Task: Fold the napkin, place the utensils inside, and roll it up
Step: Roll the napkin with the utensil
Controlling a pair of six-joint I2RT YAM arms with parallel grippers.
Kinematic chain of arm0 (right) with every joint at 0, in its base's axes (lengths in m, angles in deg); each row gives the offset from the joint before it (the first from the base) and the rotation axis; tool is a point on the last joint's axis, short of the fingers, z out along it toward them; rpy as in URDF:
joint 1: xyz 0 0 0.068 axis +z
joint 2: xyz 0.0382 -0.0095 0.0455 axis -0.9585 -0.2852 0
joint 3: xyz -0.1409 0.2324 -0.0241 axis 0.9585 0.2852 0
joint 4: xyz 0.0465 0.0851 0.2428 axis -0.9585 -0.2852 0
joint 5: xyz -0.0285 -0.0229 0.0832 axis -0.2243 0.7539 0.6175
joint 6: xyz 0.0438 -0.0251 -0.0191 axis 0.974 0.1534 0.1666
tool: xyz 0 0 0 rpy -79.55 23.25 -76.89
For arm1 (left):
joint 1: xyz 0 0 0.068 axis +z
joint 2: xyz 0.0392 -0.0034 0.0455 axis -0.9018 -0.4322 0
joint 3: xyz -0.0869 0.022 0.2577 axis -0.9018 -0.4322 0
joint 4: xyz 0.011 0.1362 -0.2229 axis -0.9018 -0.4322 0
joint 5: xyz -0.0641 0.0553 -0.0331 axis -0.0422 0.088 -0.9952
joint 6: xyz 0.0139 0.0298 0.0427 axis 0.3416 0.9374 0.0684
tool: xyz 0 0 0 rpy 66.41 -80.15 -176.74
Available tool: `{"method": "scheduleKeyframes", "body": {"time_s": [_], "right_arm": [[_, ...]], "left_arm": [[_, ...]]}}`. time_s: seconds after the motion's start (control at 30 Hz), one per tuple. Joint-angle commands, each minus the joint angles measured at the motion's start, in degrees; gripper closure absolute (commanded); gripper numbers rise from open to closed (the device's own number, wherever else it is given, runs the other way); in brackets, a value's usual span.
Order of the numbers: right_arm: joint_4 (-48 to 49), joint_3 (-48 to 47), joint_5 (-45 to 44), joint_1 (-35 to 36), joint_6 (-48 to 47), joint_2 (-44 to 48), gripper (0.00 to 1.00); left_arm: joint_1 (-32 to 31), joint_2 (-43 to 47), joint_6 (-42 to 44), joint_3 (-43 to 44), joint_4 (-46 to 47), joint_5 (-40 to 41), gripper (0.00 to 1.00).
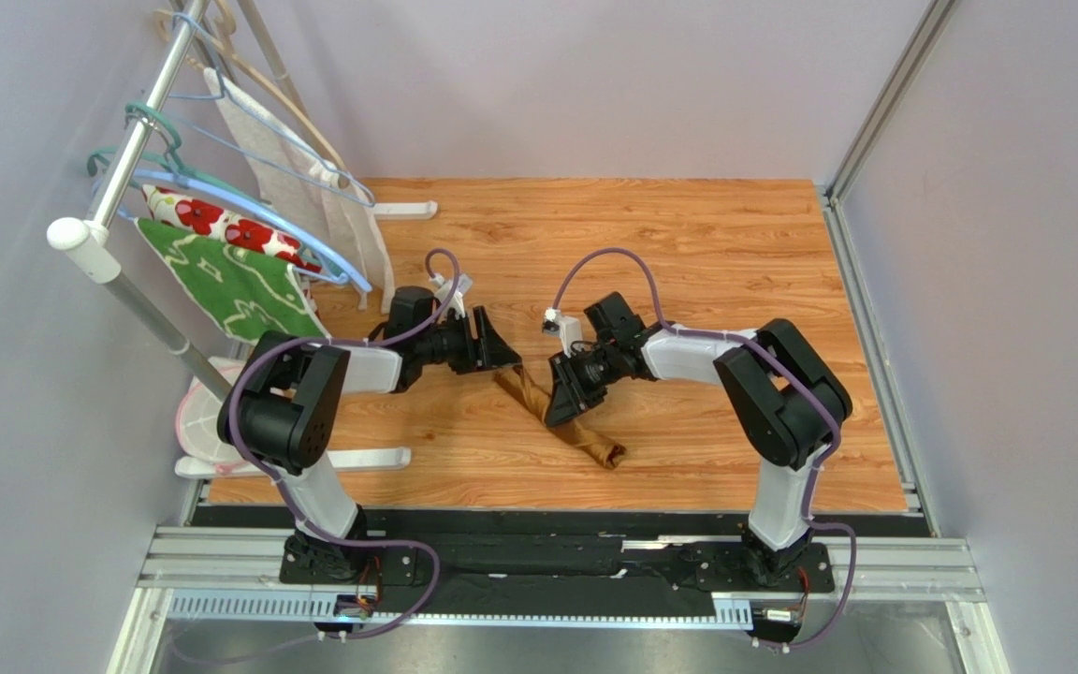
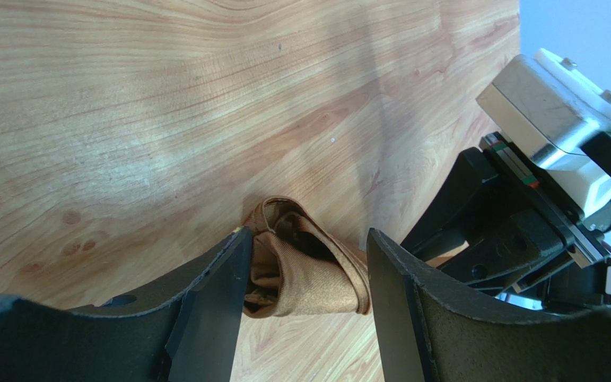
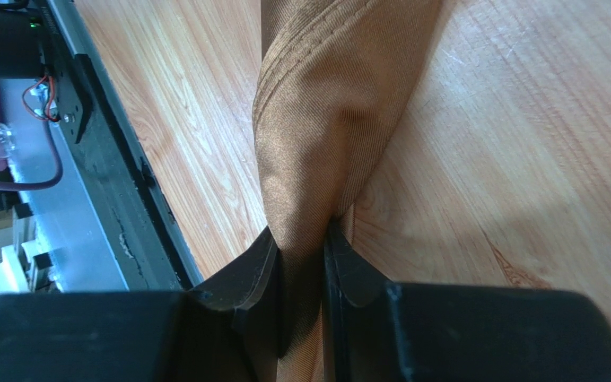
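Note:
The golden-brown napkin (image 1: 584, 438) lies as a twisted roll, slanting from the table's middle toward the near right. My left gripper (image 1: 504, 353) is open at the roll's far-left end. In the left wrist view the bunched napkin end (image 2: 309, 274) sits between the spread fingers, against the left one and just short of the right one. My right gripper (image 1: 560, 399) is shut on the napkin partway along it. In the right wrist view the cloth (image 3: 325, 119) runs up out of the pinched jaws (image 3: 301, 243). No utensils show; whether they are inside the roll I cannot tell.
A clothes rack (image 1: 120, 176) stands at the left with hangers, a green leaf-patterned cloth (image 1: 229, 281) and a white cloth with red flowers (image 1: 214, 221). Its white foot (image 1: 362, 459) lies near the left arm. A metal rail (image 1: 559, 562) borders the near edge.

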Motion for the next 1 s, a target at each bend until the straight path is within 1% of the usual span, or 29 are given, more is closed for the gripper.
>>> {"method": "scheduleKeyframes", "body": {"time_s": [0.0,0.23,0.33,0.37,0.4,0.43,0.47,0.53,0.6,0.63,0.73,0.83,0.87,0.9,0.97], "right_arm": [[0.4,-0.12,1.09,-0.33,0.46,-2.71,0.91],[0.84,-0.47,-0.13,-1.12,1.51,-2.8,0.9],[0.84,-0.73,-0.75,-1.21,1.78,-2.53,0.89],[0.84,-0.73,-0.93,-1.21,1.87,-2.45,0.84],[0.67,-0.82,-1.02,-1.21,2.04,-2.27,0.8],[0.67,-0.82,-1.36,-1.21,2.13,-1.66,0.69],[-0.03,-0.91,-1.72,-1.21,2.13,-1.22,0.64],[-1.0,-1.26,-3.56,-1.21,1.78,-0.08,0.45],[-3.45,-1.87,-6.62,-1.21,0.82,2.29,0.41],[-4.51,-2.75,-8.12,-1.21,0.64,3.08,0.37],[-7.33,-3.81,-13.31,-1.12,-0.59,7.04,0.3],[-8.82,-3.99,-19.8,0.19,-2.25,11.87,0.28],[-8.65,-3.81,-22.0,1.85,-2.7,13.19,0.28],[-8.21,-3.46,-26.2,2.83,-3.05,15.72,0.28],[-6.99,-2.5,-30.0,5.98,-4.28,17.85,0.28]], "left_arm": [[-0.04,-0.91,-0.6,-0.09,3.43,-1.91,0.36],[-1.09,-3.1,-0.77,1.41,3.34,-4.01,0.41],[-1.62,-3.54,-0.6,1.76,3.25,-4.37,0.46],[-1.79,-3.63,-0.6,1.85,3.17,-4.37,0.53],[-1.79,-3.81,-0.51,2.02,3.08,-4.37,0.57],[-1.79,-4.07,-0.51,2.02,2.99,-4.37,0.6],[-1.79,-4.07,-0.51,2.11,2.73,-4.28,0.66],[-1.79,-4.33,-0.33,2.29,2.38,-4.28,0.72],[-1.79,-4.51,-0.42,2.37,2.2,-4.28,0.73],[-1.79,-4.42,-0.42,2.46,2.11,-4.28,0.74],[-1.88,-4.6,-0.33,2.55,1.85,-4.19,0.75],[-1.88,-4.77,-0.25,2.64,1.67,-4.19,0.76],[-1.88,-4.77,-0.25,2.72,1.58,-4.19,0.76],[-1.88,-4.86,-0.25,2.73,1.5,-4.19,0.76],[-1.88,-4.86,-0.16,2.81,1.5,-4.19,0.77]]}}
